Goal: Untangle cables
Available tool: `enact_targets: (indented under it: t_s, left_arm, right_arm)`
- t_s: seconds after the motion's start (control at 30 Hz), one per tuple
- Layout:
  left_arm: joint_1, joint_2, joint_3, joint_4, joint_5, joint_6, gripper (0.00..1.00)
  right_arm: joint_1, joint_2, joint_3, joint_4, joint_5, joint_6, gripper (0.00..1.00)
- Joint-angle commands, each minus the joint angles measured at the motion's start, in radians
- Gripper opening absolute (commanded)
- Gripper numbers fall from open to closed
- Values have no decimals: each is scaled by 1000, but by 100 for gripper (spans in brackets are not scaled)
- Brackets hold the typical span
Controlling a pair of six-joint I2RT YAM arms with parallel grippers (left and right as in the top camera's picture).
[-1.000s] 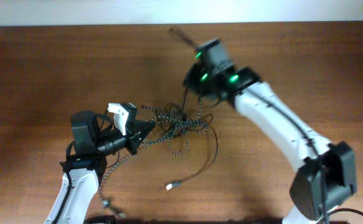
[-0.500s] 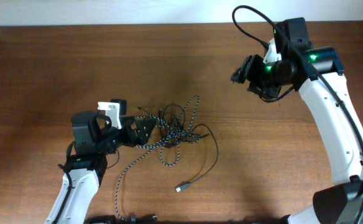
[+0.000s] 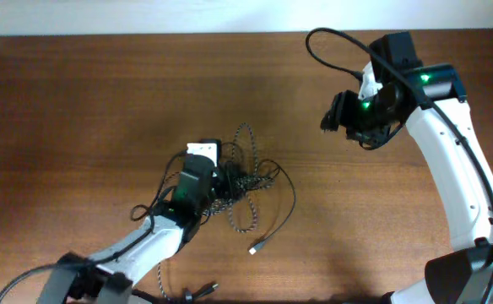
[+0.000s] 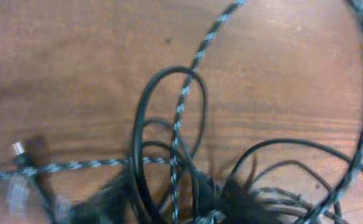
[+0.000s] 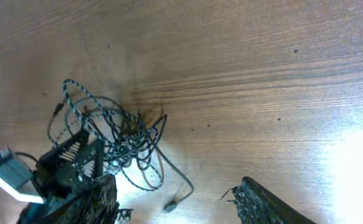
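The cables lie in one knot [image 3: 245, 176] at mid table. The speckled cable [image 4: 197, 59] loops out above and below the knot, and the thin black cable [image 3: 293, 201] arcs right to a plug [image 3: 256, 248]. My left gripper [image 3: 228, 182] has its nose in the knot. Its blurred fingers [image 4: 107, 200] stand apart, open, with strands of both cables between them. My right gripper [image 3: 334, 114] hangs high at the upper right, far from the knot. It is open, its fingers [image 5: 261, 200] wide apart with nothing between them.
The speckled cable trails down to the table's front edge [image 3: 159, 272], ending by a plug [image 3: 189, 293] near the left arm's base. The right arm's own thick black cable [image 3: 331, 35] loops above its wrist. Bare wood lies all around the knot.
The right gripper lifted off the knot to the upper right and opened. The left arm swung right into the knot, opened its jaws, and the cables shifted slightly right.
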Motion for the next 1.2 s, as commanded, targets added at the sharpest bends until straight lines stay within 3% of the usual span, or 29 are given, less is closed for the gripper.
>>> enact_targets:
  t_s: [0.0,0.03,0.1,0.13,0.17,0.23,0.27,0.3,0.33,0.37,0.43,0.47,0.53,0.57,0.63,0.67,0.7,0.77,0.8,0.83,0.9,0.93,1.0,1.03,1.07,1.1,1.13,1.17]
  left_arm:
    - [25,-29,6,127,4,22,8]
    - [58,-105,7,165,5,19,0]
    - [151,-282,7,162,43,-108,0]
    - [222,-378,7,134,148,-166,0]
    - [299,-459,7,63,254,-302,0]
    - [447,-518,7,-129,431,-582,0]
    - [526,-488,7,-201,586,-671,0]
    - [558,-448,7,-191,662,-669,19]
    - [566,-420,7,-193,671,-633,76]
    - [567,-383,7,-176,664,-488,99]
    - [567,-368,7,-133,557,-63,99]
    - [567,-369,7,-181,388,8,99]
    - [566,-369,7,-275,87,97,99]
    - [566,-369,7,-291,55,103,99]
    - [466,-367,15,-353,264,122,99]
    - [378,-366,40,-445,96,198,99]
    - [247,-355,105,-618,-282,224,99]
    - [143,-352,171,-735,-512,224,99]
    - [102,-352,222,-758,-541,224,99]
    - [94,-352,270,-758,-467,225,99]
    - [94,-347,378,-760,-176,365,99]
    - [92,-340,416,-769,-132,399,99]
    - [92,-323,460,-828,-170,478,99]
    - [92,-303,460,-902,-332,468,99]
    - [92,-275,460,-974,-536,351,99]
    - [93,-255,460,-1020,-613,181,99]
    - [93,-247,460,-1028,-528,67,99]
    - [92,-246,460,-1031,-401,97,99]
  right_arm:
    - [5,-10,-13,-19,17,-71,63]
    - [5,-10,-13,-28,31,-72,54]
    - [6,-10,-13,-34,31,-73,49]
    - [6,-10,-13,-34,31,-72,58]
    - [6,-10,-13,-34,31,-72,75]
    - [6,-10,-13,-34,-28,-73,78]
    - [12,-10,-14,-34,-79,-73,78]
    - [18,-10,-14,-34,-77,-73,78]
    - [24,-10,-15,-34,-77,-74,78]
    - [31,-10,-16,-34,-72,-74,78]
    - [46,-10,-30,-34,-43,-78,78]
    - [46,-10,-44,-33,-44,-79,78]
    - [46,-10,-97,-8,-45,-79,79]
    - [46,-10,-125,10,-45,-79,79]
    - [46,-10,-170,51,-45,-77,79]
    - [46,-10,-172,57,-45,-76,79]
    - [44,-10,-172,56,-45,-77,79]
    - [44,-10,-172,56,-45,-77,79]
    - [44,-10,-172,52,-45,-77,80]
    - [44,-10,-172,48,-45,-77,83]
    - [44,-10,-172,53,-44,-77,85]
    - [44,-10,-172,59,-45,-77,86]
    - [44,-10,-172,57,-45,-77,86]
    - [44,-10,-172,56,-44,-77,86]
    - [44,-10,-172,57,-44,-77,87]
    - [44,-10,-172,56,-45,-77,87]
    - [44,-10,-172,56,-44,-77,87]
    - [44,-10,-172,56,-44,-77,87]
